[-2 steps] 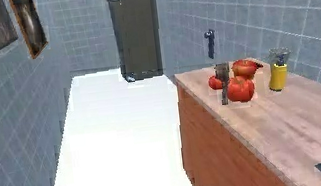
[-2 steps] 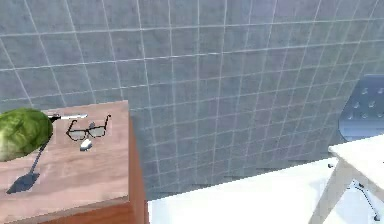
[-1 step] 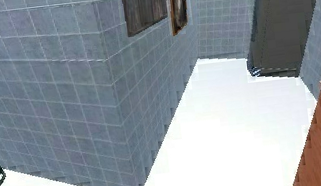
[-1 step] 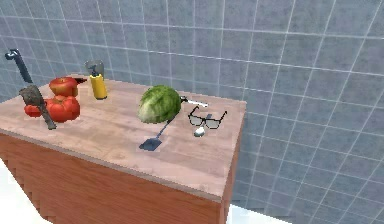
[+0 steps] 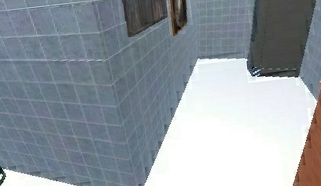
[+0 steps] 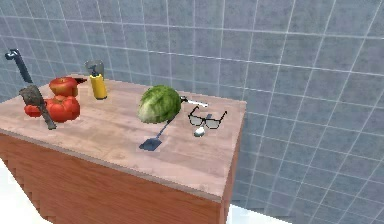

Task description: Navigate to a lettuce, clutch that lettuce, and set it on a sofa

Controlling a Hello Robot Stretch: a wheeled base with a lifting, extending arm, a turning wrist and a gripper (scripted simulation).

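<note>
Seemingly the lettuce [image 6: 159, 103] is reached: it is seen resting on the table [image 6: 100, 137], between tomatoes [image 6: 62, 105] and glasses [image 6: 207, 119], not yet lifted (the claw's state cannot be told). Grasping, the drive to a sofa and the placing are judged left.

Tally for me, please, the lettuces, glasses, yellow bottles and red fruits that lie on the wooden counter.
Lettuce: 1
Glasses: 1
Yellow bottle: 1
Red fruits: 3
Total: 6, all on the counter.
</note>
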